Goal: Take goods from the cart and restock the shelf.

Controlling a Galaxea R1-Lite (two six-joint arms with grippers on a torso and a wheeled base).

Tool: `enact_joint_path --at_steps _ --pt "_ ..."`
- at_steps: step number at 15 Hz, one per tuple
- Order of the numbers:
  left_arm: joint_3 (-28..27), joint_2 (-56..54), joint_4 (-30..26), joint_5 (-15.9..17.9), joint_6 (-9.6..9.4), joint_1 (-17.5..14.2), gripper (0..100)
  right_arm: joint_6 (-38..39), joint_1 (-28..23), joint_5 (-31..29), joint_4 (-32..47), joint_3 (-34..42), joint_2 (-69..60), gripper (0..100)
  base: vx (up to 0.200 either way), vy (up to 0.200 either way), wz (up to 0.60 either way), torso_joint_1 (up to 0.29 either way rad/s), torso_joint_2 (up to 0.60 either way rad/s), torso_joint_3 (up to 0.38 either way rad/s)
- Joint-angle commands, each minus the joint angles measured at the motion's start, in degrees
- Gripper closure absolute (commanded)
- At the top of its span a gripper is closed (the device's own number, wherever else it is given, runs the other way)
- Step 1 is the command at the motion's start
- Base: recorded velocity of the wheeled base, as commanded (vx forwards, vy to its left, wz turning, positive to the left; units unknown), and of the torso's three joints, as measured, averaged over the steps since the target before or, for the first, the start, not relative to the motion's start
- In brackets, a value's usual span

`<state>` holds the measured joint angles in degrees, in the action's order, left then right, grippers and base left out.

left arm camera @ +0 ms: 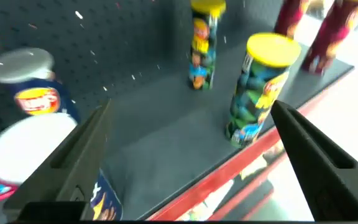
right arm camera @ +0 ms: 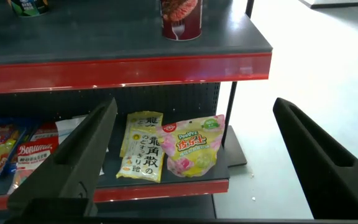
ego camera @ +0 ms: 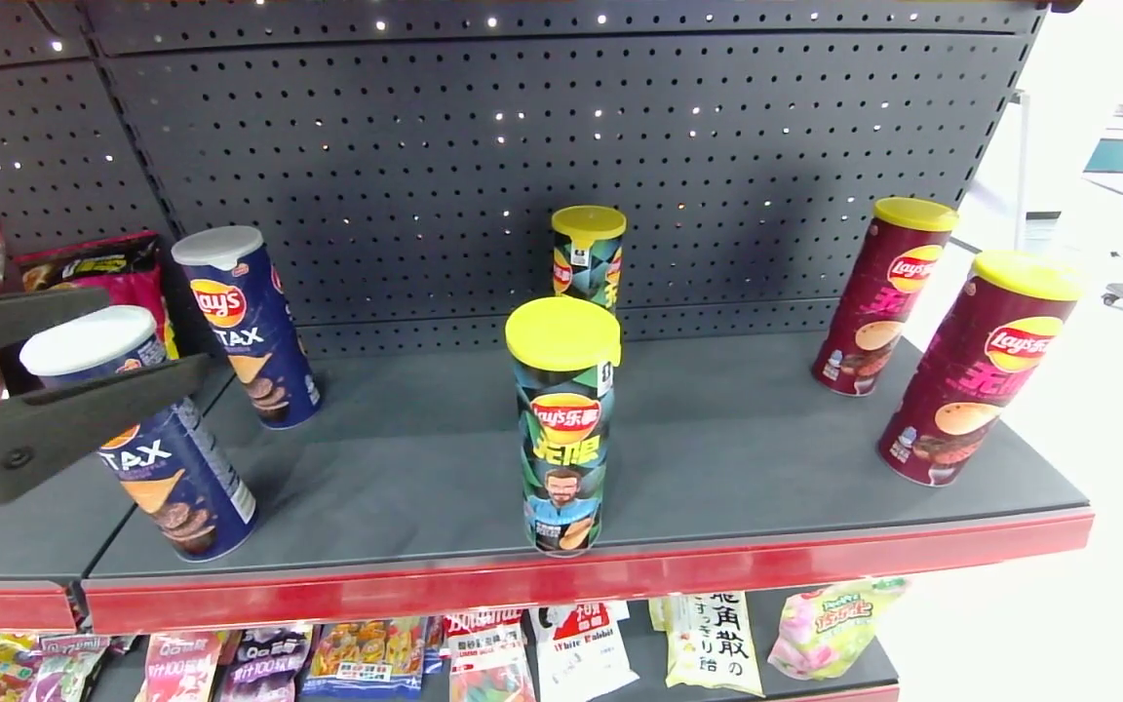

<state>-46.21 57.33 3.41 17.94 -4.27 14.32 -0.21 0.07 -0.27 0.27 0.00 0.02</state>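
Now | left pincer (left arm camera: 191, 104) wide near blue can (ego camera: 172, 468) | right pincer (right arm camera: 196, 102) wide, facing red shelf edge (right arm camera: 123, 71)

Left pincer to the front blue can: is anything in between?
Nothing visible stands between. The open left pincer is right at the top of the front blue can, one finger crossing in front of it. The rear blue can stands farther back, off that line.

Six chip cans (ego camera: 565, 429) (blue, green, maroon pairs) stand on the shelf (ego camera: 406, 468).
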Motion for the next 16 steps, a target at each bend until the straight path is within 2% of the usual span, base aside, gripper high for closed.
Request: enact_joint_path --at_steps 1,2,3,5,7,10,12,16 --pt "-1.51 11.05 3.71 -2.3 -0.66 1.76 0 0.03 0.01 0.0 0.0 0.0 -0.02 0 0.0 0.0 0.0 0.0 0.0 0.0" --pt "-1.86 14.12 5.46 -3.35 -0.66 2.29 0 -0.06 0.01 0.0 0.0 0.0 -0.02 0 0.0 0.0 0.0 0.0 0.0 0.0" --pt "-3.44 17.55 6.34 -3.62 -0.66 4.22 0 0.03 0.01 0.0 0.0 0.0 -0.02 0 0.0 0.0 0.0 0.0 0.0 0.0" --pt "-6.43 21.77 5.99 -3.71 -0.66 5.98 0 -0.06 0.01 0.0 0.0 0.0 -0.02 0 0.0 0.0 0.0 0.0 0.0 0.0" --pt "-9.86 27.83 5.99 -5.64 -0.66 8.7 0 -0.06 0.01 0.0 0.0 0.0 -0.02 0 0.0 0.0 0.0 0.0 0.0 0.0" --pt "-12.06 32.4 5.2 -5.46 -0.57 9.41 0 -0.06 0.01 0.0 0.0 0.0 -0.02 0 0.0 0.0 0.0 0.0 0.0 0.0" --pt "-12.14 33.99 2.74 -5.2 -0.66 10.29 0 0.03 0.01 0.0 0.0 0.0 -0.02 0 0.0 0.0 0.0 0.0 0.0 0.0" --pt "-12.23 37.33 2.48 -5.64 -0.66 11.08 0 -0.06 0.01 0.0 0.0 0.0 -0.02 0 0.0 0.0 0.0 0.0 0.0 0.0"
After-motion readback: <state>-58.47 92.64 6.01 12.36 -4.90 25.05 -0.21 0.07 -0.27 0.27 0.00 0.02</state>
